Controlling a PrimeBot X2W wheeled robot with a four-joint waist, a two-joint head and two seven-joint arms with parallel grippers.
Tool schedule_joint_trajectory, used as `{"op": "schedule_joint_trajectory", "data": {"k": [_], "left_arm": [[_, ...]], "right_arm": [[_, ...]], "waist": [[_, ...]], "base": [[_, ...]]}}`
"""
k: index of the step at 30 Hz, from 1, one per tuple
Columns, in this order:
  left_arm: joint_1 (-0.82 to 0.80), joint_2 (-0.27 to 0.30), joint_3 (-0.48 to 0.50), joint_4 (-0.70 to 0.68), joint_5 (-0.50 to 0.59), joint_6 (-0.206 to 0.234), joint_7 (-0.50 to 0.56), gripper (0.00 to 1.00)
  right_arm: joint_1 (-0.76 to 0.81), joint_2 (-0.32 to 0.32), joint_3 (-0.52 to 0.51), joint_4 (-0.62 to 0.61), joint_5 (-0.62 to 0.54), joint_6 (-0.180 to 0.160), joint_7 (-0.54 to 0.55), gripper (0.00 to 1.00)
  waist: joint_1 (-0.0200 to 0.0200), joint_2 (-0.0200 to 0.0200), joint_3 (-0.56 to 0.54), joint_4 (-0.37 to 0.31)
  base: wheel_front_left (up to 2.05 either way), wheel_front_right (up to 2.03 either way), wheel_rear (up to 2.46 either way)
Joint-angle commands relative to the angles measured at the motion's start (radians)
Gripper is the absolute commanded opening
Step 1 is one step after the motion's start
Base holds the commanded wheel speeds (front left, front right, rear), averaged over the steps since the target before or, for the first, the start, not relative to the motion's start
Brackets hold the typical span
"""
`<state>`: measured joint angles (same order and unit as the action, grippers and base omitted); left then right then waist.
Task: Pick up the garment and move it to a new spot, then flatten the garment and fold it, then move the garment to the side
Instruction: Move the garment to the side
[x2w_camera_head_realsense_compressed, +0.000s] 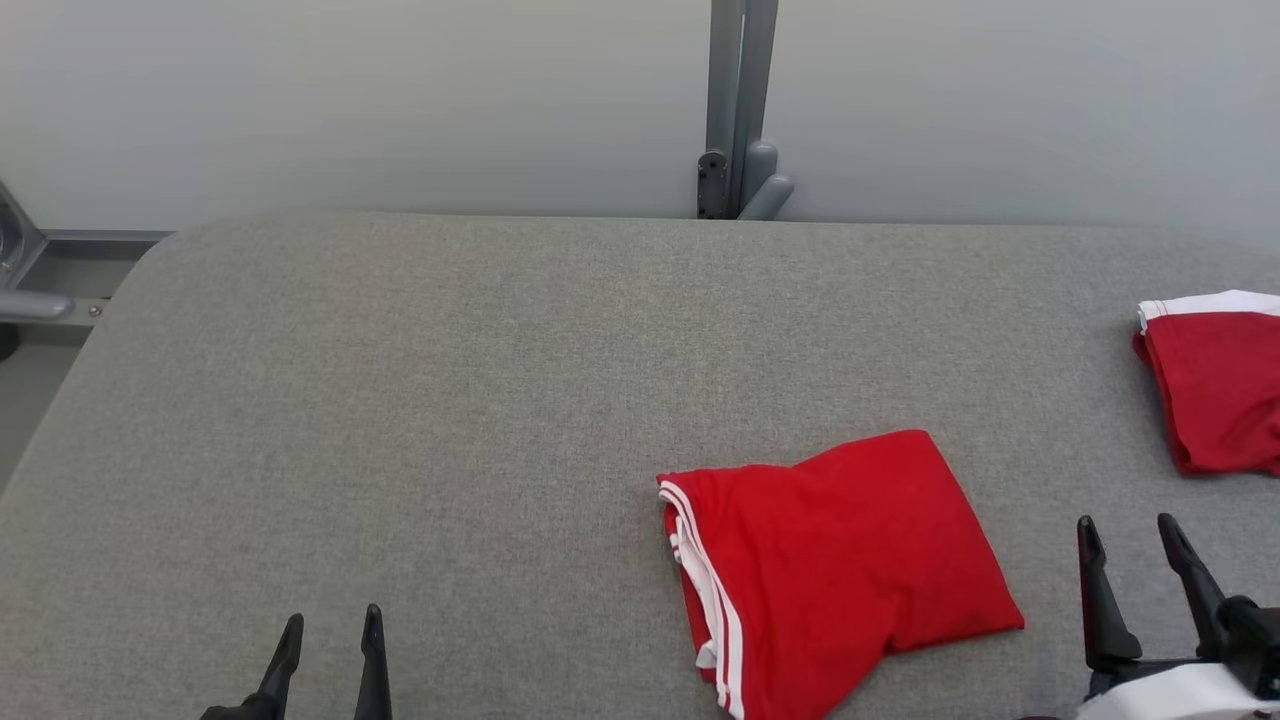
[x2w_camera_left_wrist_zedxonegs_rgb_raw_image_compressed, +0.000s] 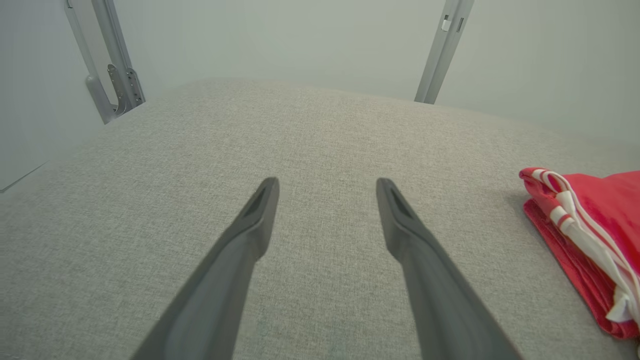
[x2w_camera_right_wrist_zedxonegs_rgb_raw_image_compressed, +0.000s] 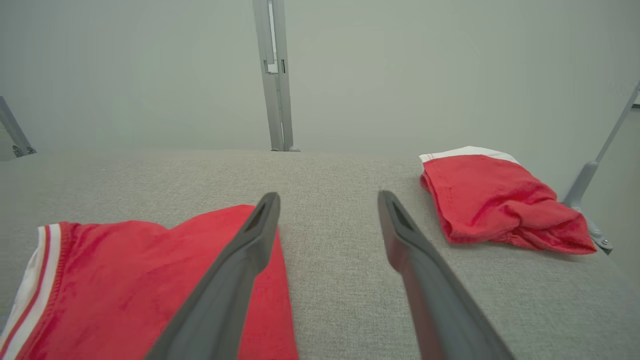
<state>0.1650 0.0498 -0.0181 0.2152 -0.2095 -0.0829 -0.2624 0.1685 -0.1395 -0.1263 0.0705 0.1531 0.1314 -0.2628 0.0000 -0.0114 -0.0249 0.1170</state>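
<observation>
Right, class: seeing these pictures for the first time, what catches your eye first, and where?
The folded red garment with white stripes, lying near the front right of the grey table. Next, a second red garment with a white band at the table's right edge. The left hand and right hand stand open at the near edge, holding nothing.

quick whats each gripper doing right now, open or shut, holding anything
left gripper: open, holding nothing.
right gripper: open, holding nothing, just to the right of the nearer red garment.
</observation>
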Motion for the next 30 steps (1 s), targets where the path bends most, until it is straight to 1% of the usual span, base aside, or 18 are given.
{"op": "schedule_joint_trajectory", "data": {"k": [1, 4, 5, 8, 9, 10, 12, 14, 15, 17, 19, 22, 23, 24, 27, 30], "left_arm": [[-0.009, 0.002, 0.006, -0.006, -0.001, 0.005, -0.003, 1.0], [0.005, 0.002, 0.009, -0.009, 0.003, 0.005, -0.003, 1.0], [0.008, 0.002, 0.011, -0.009, 0.005, 0.004, -0.003, 1.0], [0.015, 0.002, 0.011, -0.007, 0.013, -0.001, -0.003, 1.0], [0.009, 0.002, 0.008, -0.005, 0.018, -0.004, -0.003, 1.0], [0.0, 0.002, 0.005, -0.003, 0.022, -0.006, -0.003, 1.0], [-0.016, 0.002, 0.006, -0.004, 0.025, -0.011, -0.003, 1.0], [-0.027, 0.002, 0.006, -0.001, 0.03, -0.013, -0.003, 1.0], [-0.032, 0.002, 0.002, 0.002, 0.036, -0.015, -0.003, 1.0], [-0.041, 0.002, -0.002, 0.006, 0.041, -0.019, -0.003, 1.0], [-0.05, 0.002, -0.006, 0.009, 0.042, -0.02, -0.003, 1.0], [-0.058, 0.002, -0.009, 0.008, 0.036, -0.021, -0.003, 1.0], [-0.058, 0.002, -0.01, 0.006, 0.033, -0.019, -0.003, 1.0], [-0.057, 0.002, -0.01, 0.005, 0.03, -0.016, -0.003, 1.0], [-0.054, 0.002, -0.009, -0.009, 0.017, -0.007, -0.003, 1.0], [-0.064, 0.002, -0.011, -0.027, 0.01, -0.006, -0.003, 1.0]], "right_arm": [[-0.026, -0.004, 0.019, 0.022, 0.032, -0.002, -0.002, 1.0], [-0.089, -0.04, 0.081, 0.097, 0.117, -0.002, 0.01, 1.0], [-0.122, -0.054, 0.1, 0.123, 0.148, -0.002, 0.052, 1.0], [-0.232, -0.105, 0.178, 0.2, 0.242, -0.001, 0.253, 1.0], [-0.269, -0.137, 0.205, 0.225, 0.252, -0.002, 0.312, 1.0], [-0.302, -0.153, 0.241, 0.249, 0.273, -0.001, 0.366, 1.0], [-0.37, -0.173, 0.297, 0.299, 0.307, -0.001, 0.444, 1.0], [-0.437, -0.19, 0.339, 0.36, 0.324, -0.001, 0.493, 1.0], [-0.463, -0.195, 0.356, 0.397, 0.332, -0.001, 0.511, 1.0], [-0.502, -0.178, 0.385, 0.462, 0.363, -0.001, 0.542, 1.0], [-0.536, -0.176, 0.407, 0.524, 0.375, -0.001, 0.562, 1.0], [-0.565, -0.162, 0.455, 0.58, 0.42, -0.001, 0.574, 1.0], [-0.573, -0.158, 0.474, 0.584, 0.443, -0.001, 0.574, 0.55], [-0.581, -0.163, 0.489, 0.587, 0.46, -0.001, 0.567, 0.0], [-0.617, -0.179, 0.56, 0.563, 0.505, -0.001, 0.559, 0.0], [-0.689, -0.215, 0.606, 0.525, 0.541, -0.001, 0.544, 0.0]], "waist": [[0.0, 0.0114, 0.007, -0.001], [0.0, 0.0114, 0.018, -0.01], [0.0, 0.0114, 0.021, -0.014], [0.0, 0.0114, 0.039, -0.025], [0.0, 0.0114, 0.048, -0.024], [0.0, 0.0114, 0.056, -0.022], [0.0, 0.0114, 0.07, -0.02], [0.0, 0.0114, 0.082, -0.016], [0.0, 0.0114, 0.086, -0.012], [0.0, 0.0114, 0.092, -0.003], [0.0, 0.0114, 0.094, 0.005], [0.0, 0.0114, 0.097, 0.011], [0.0, 0.0114, 0.098, 0.011], [0.0, 0.0114, 0.1, 0.009], [0.0, 0.0114, 0.113, -0.014], [0.0, 0.0114, 0.135, -0.052]], "base": [[0.0, 0.0, 0.0], [0.0, 0.0, 0.0], [0.0, 0.0, 0.0], [0.0, 0.0, 0.0], [0.0, 0.0, 0.0], [0.0, 0.0, 0.0], [0.0, 0.0, 0.0], [0.0, 0.0, 0.0], [0.0, 0.0, 0.0], [0.0, 0.0, 0.0], [0.0, 0.0, 0.0], [0.0, 0.0, 0.0], [0.0, 0.0, 0.0], [0.0, 0.0, 0.0], [0.0, 0.0, 0.0], [0.0, 0.0, 0.0]]}}
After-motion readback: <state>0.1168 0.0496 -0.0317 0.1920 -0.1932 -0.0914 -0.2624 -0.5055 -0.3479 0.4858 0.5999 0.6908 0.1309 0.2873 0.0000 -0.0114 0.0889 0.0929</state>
